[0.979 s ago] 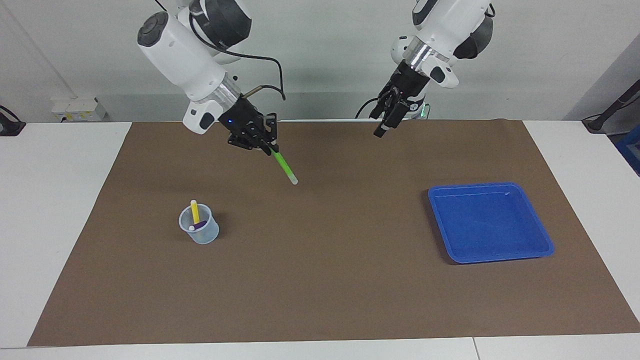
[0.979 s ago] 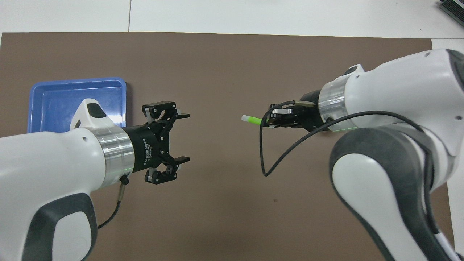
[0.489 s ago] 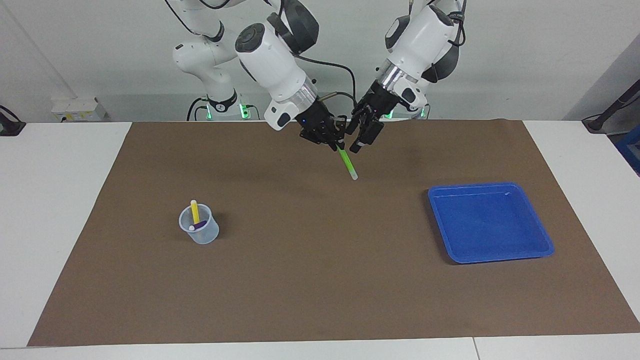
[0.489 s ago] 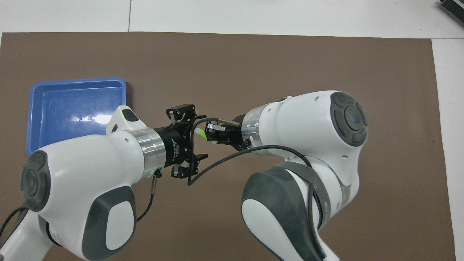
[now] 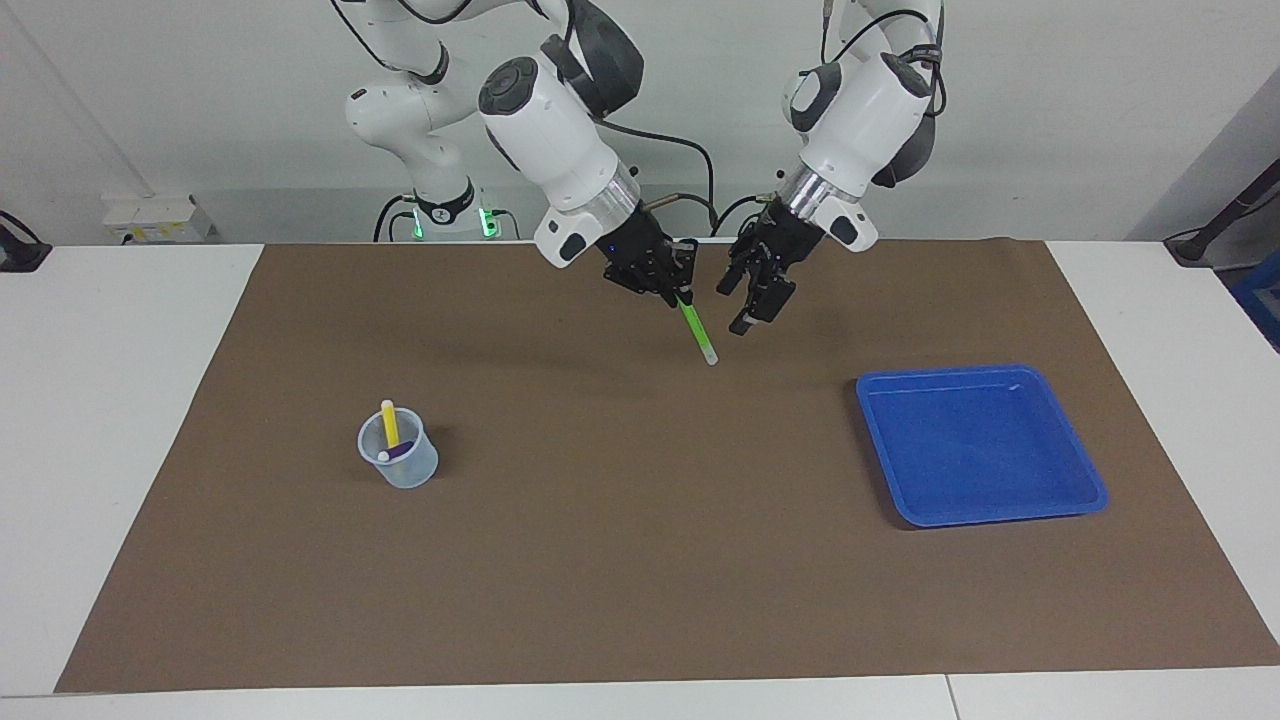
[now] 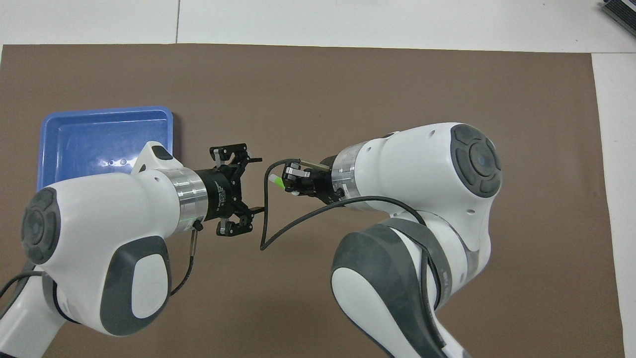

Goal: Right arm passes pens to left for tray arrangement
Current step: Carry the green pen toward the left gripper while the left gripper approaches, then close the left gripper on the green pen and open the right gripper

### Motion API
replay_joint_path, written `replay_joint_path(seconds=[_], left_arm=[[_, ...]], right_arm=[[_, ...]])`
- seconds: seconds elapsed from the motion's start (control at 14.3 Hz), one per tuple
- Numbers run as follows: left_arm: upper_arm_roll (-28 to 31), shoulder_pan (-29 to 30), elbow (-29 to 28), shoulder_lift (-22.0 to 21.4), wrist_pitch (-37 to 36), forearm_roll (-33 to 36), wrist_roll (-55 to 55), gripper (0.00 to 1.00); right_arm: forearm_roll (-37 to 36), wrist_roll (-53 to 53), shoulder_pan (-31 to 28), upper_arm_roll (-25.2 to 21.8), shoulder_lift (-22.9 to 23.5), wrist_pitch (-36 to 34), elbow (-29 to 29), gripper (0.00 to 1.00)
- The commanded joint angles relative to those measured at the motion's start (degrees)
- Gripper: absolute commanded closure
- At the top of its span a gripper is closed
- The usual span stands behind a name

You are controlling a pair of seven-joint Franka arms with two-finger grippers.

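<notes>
My right gripper (image 5: 672, 293), on the arm with the green light, is shut on the bright green pen (image 5: 698, 335) and holds it slanted, pale tip down, over the middle of the mat. It also shows in the overhead view (image 6: 287, 180), with the pen's tip (image 6: 275, 179) pointing at my left gripper (image 6: 254, 185). My left gripper (image 5: 740, 308) is open and empty, beside the pen and a short gap from it. The blue tray (image 5: 1000, 516) lies empty toward the left arm's end. The yellow pen (image 5: 389, 422) and purple pen (image 5: 399, 452) stand in a cup.
The small translucent cup (image 5: 408, 470) stands on the brown mat (image 5: 640, 580) toward the right arm's end; the right arm hides it in the overhead view. A black cable (image 6: 298, 221) loops under the right gripper. The tray's rim (image 6: 107, 110) shows beside the left arm.
Both arms swung in over the mat's middle; the left gripper's fingers reached around the green pen's tip, then drew back a little toward the tray's end. The right gripper keeps the pen.
</notes>
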Motion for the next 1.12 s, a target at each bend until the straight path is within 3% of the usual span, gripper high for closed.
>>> replay_joint_path(seconds=[0.0,0.56,0.84,0.91,1.05], left_arm=[[-0.14,-0.36,-1.04,1.28,2.13,-1.35,1.23,0.05],[-0.14,-4.58,-1.57,3.22,6.53,-1.35,-0.88,0.12],[-0.14,-4.58,-1.74,3.31,6.27,-1.35,-0.62,0.32],[-0.14,-4.75,-1.83,3.31,6.36,-1.35,-0.71,0.42],[-0.14,-5.19,-1.83,3.31,6.36,-1.35,-0.80,0.42]], right_arm=[[1.30,1.50,-0.12,0.05,-0.55,-0.46,-0.28,0.94],[1.13,2.21,-0.03,0.05,-0.90,-1.25,-1.07,0.94],[1.04,2.04,-0.03,0.05,-0.99,-1.25,-1.16,0.94],[1.04,2.04,-0.03,0.05,-0.99,-1.25,-1.16,0.94],[0.95,2.04,-0.03,0.05,-0.99,-1.25,-1.25,0.94]])
